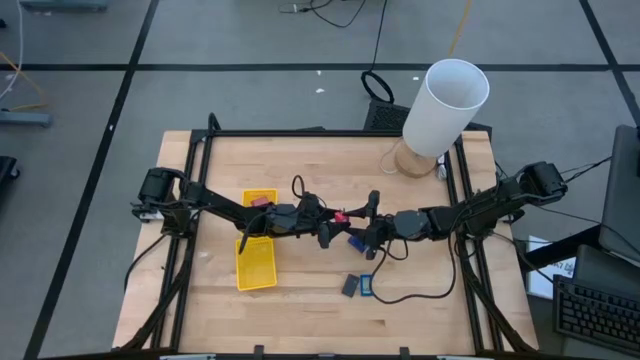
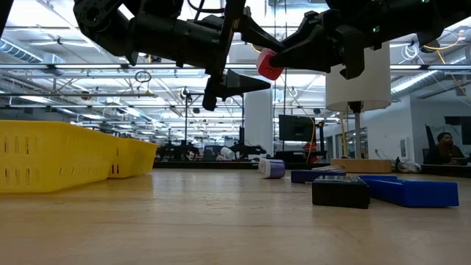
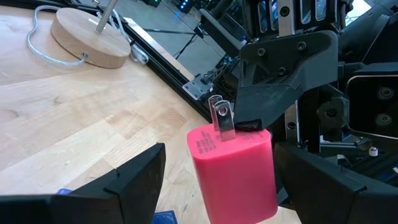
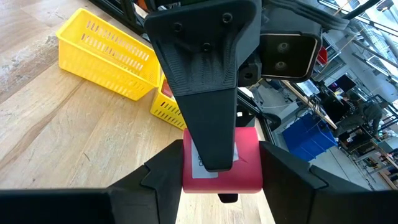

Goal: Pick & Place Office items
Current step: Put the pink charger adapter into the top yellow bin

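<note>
A pink-red plug block (image 3: 233,171) with two metal prongs (image 3: 221,118) hangs in mid-air over the table's middle; it also shows in the high view (image 1: 340,215) and the low view (image 2: 268,65). My right gripper (image 4: 221,180) is shut on it. My left gripper (image 3: 217,180) is open, one finger on each side of the same block, with a gap showing at one finger. A dark grey rectangle (image 1: 349,286), a blue flat rectangle (image 1: 367,286) and a blue piece (image 1: 355,241) lie on the table near the front. My right gripper pinches the pink-red block's two opposite sides (image 4: 249,171) between its two fingers, coming level from the table's right. One of its fingers (image 3: 280,81) lies by the block's prong end. The block is lifted clear of the table.
Two yellow baskets lie left of the grippers, with a red piece (image 1: 260,201) in the far one. The big white cylinder (image 1: 445,105) stands on a wooden base (image 1: 410,160) at the far right. A lilac piece (image 2: 274,168) lies farther back.
</note>
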### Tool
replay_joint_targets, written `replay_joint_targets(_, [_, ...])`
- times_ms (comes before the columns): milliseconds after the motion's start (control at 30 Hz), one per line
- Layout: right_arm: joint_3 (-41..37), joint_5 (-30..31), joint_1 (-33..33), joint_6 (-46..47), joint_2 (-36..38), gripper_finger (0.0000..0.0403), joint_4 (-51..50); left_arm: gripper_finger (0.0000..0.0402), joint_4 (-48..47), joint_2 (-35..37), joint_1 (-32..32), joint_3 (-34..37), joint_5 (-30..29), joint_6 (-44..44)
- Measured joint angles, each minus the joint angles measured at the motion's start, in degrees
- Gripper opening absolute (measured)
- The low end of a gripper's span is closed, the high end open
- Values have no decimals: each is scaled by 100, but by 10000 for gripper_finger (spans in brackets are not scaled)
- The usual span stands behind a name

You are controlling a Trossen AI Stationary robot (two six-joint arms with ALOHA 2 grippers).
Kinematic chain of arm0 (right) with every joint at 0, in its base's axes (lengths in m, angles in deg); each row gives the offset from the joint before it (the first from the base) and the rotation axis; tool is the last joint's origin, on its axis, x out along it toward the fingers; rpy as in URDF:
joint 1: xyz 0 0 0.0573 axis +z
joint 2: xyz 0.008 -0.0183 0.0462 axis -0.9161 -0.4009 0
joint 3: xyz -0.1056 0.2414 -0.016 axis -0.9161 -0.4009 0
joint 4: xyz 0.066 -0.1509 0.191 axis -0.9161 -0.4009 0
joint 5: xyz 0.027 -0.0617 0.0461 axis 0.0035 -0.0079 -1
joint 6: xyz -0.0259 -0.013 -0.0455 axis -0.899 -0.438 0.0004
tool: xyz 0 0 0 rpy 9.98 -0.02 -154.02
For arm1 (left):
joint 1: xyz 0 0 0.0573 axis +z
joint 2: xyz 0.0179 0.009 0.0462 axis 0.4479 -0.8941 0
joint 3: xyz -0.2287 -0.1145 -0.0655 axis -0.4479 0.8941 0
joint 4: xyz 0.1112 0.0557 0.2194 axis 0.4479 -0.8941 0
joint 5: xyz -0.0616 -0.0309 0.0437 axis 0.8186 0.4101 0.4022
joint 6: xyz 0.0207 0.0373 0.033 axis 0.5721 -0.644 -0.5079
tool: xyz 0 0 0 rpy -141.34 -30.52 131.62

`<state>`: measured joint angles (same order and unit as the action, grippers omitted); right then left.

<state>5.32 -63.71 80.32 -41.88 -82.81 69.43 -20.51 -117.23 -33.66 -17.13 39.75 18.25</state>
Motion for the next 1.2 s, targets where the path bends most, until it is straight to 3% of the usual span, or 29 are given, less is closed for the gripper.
replay_joint_targets(933, [-1,1,0,17,1,176,-5,297,0,0,0,0,0,19])
replay_joint_targets(1200, [-1,4,0,17,0,176,-8,232,1,0,0,0,9,28])
